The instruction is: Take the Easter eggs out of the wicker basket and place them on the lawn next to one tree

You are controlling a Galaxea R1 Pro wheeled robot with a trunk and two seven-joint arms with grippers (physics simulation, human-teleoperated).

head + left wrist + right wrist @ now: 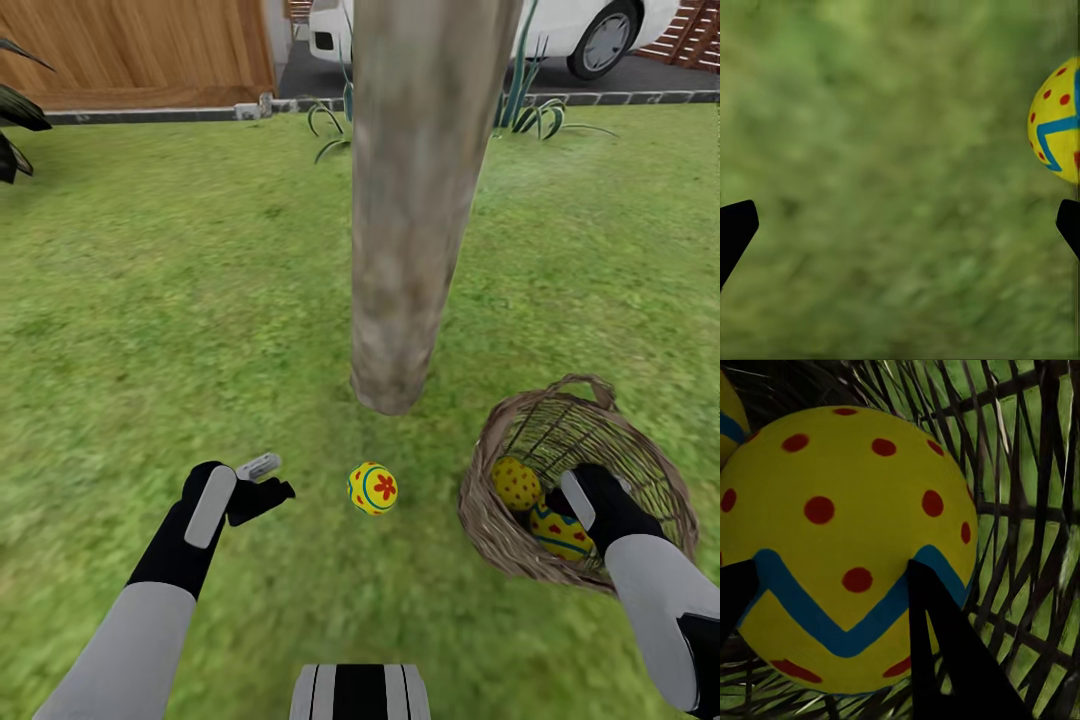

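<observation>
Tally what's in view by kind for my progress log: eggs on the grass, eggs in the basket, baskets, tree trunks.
Eggs on the lawn: 1, the egg on the grass
Eggs in the wicker basket: 2, the spotted egg and the zigzag egg
Baskets: 1
Tree trunks: 1, the tree
Total: 5

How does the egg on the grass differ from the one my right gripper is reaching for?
The egg on the grass lies in the open by the tree trunk; the egg in the basket sits against the wicker wall. The grass egg shows a red flower on top; the basket egg shows red spots and a blue zigzag. Nothing touches the grass egg; the right gripper straddles the basket egg. Both are yellow.
</observation>
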